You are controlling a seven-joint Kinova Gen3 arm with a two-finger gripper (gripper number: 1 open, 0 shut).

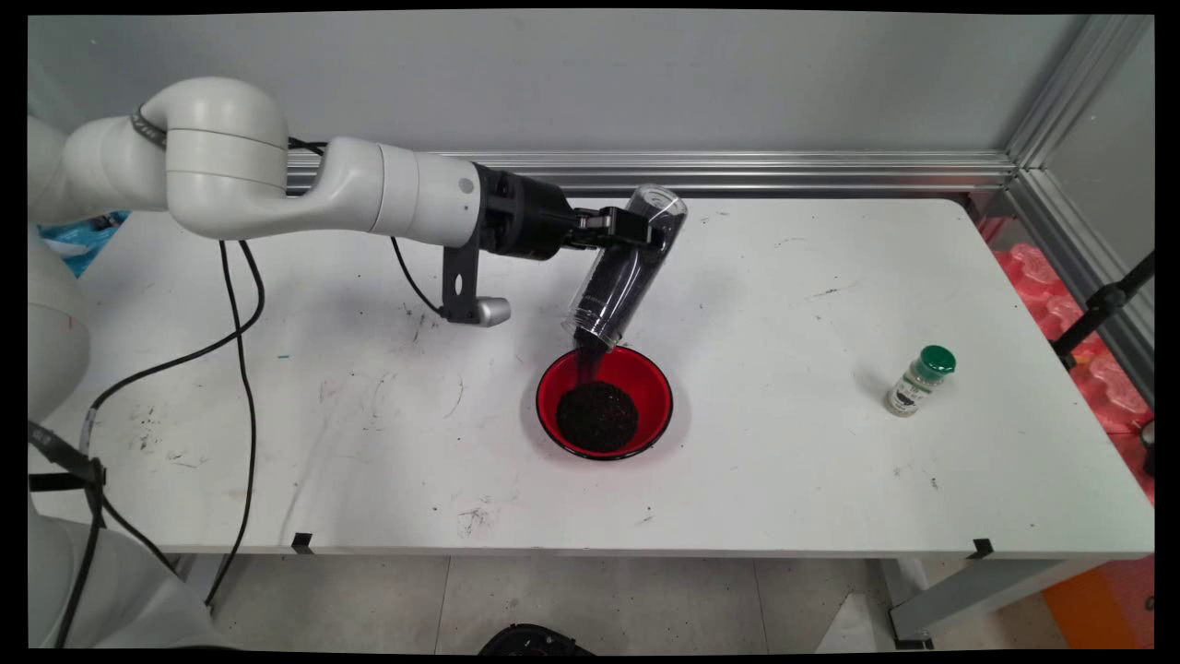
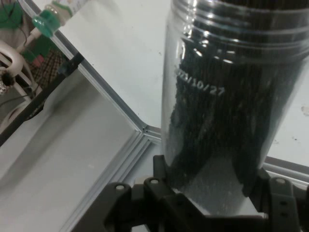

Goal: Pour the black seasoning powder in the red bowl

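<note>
Red bowl (image 1: 604, 403) sits mid-table, holding a heap of dark grains (image 1: 597, 417). Above it, the black gripper (image 1: 645, 231) pinches a clear plastic jar (image 1: 627, 266), tipped mouth-down over the bowl's rim, grains streaming out. Farther right stands a small green-capped bottle (image 1: 920, 380).

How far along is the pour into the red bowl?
Done: a dark heap already sits in the red bowl. In hand: the gripper is shut on the clear jar, tipped mouth-down over the bowl with a thin dark stream falling. Left: dark grains still fill much of the jar. The green-capped bottle stands apart at the right, untouched.
</note>
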